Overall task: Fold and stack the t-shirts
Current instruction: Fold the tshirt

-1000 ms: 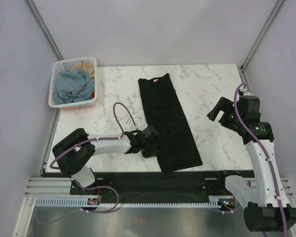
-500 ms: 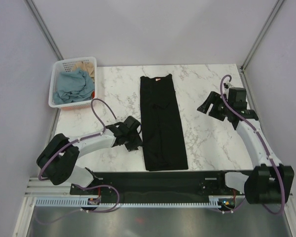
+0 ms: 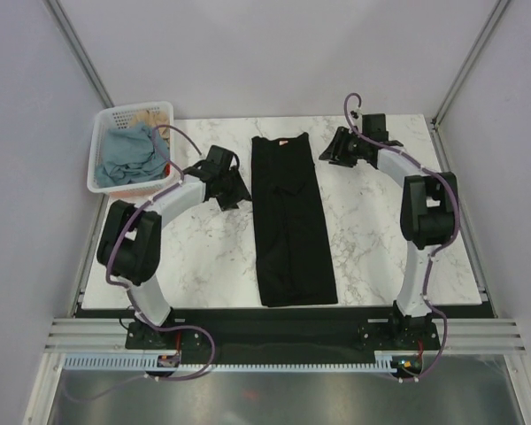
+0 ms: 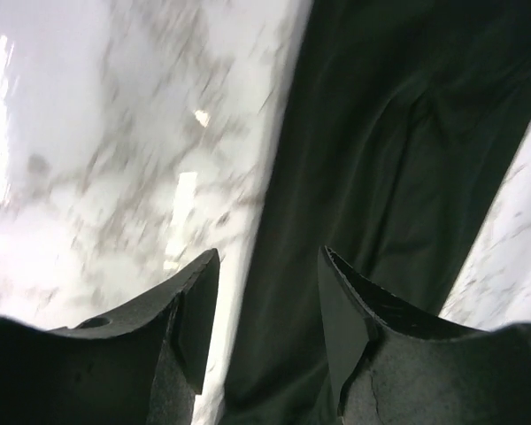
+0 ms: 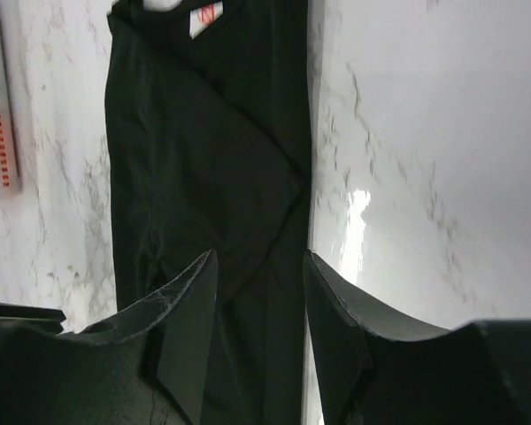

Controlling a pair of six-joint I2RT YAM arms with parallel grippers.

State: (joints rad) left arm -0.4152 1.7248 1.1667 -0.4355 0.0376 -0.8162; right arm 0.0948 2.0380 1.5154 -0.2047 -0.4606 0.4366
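Marbled white tabletop (image 3: 380, 239) carries the black t-shirt (image 3: 289, 221) at its centre, a narrow folded strip whose long axis runs near to far, with the pinkish neck label (image 3: 283, 142) at the far end and the hem toward the arm bases. Since half a second ago both arms have swung from mid-length up to flank the collar; the shirt has not shifted. Both the left gripper (image 4: 268, 257) and the right gripper (image 5: 259, 255) are parted, holding nothing. The cloth is matte and faintly creased.
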